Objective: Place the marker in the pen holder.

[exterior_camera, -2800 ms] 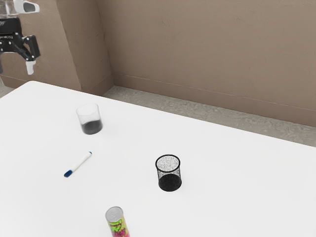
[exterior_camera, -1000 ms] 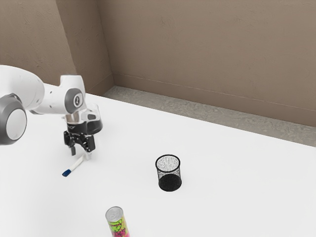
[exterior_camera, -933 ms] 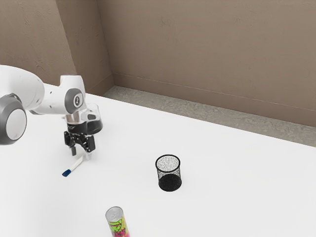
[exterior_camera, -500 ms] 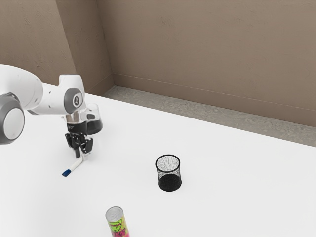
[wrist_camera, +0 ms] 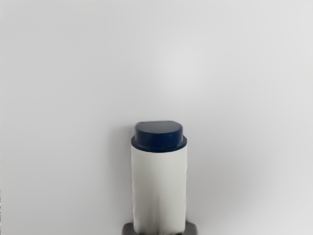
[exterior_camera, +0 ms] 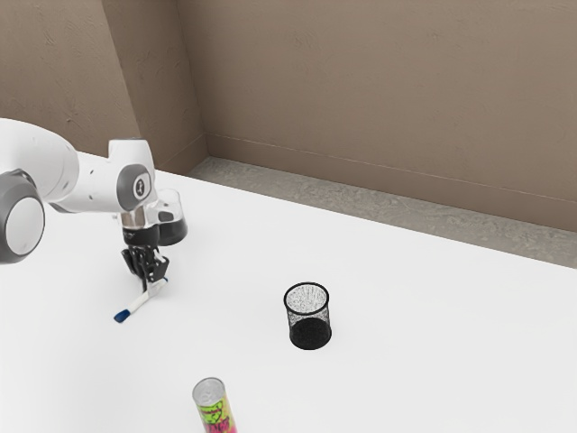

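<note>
White marker [exterior_camera: 138, 303] pinched low over the tabletop [exterior_camera: 406, 361]

The tool [exterior_camera: 150, 283] has narrowed since the earlier frame; its fingers now press the marker's smooth barrel from both sides, nearly together, the blue ends left exposed; the round black mesh pen holder [exterior_camera: 309, 334] stands well apart, upright; the pink-and-green can's [exterior_camera: 216, 413] lettering is too small to read.

Brown walls [exterior_camera: 379, 81], baseboard [exterior_camera: 361, 177] and speckled floor [exterior_camera: 361, 202] show an indoor room, kind unclear.

From the pincer [exterior_camera: 151, 283], near a glass [exterior_camera: 175, 228], open table [exterior_camera: 230, 293] stretches to the pen holder [exterior_camera: 309, 330]
</note>
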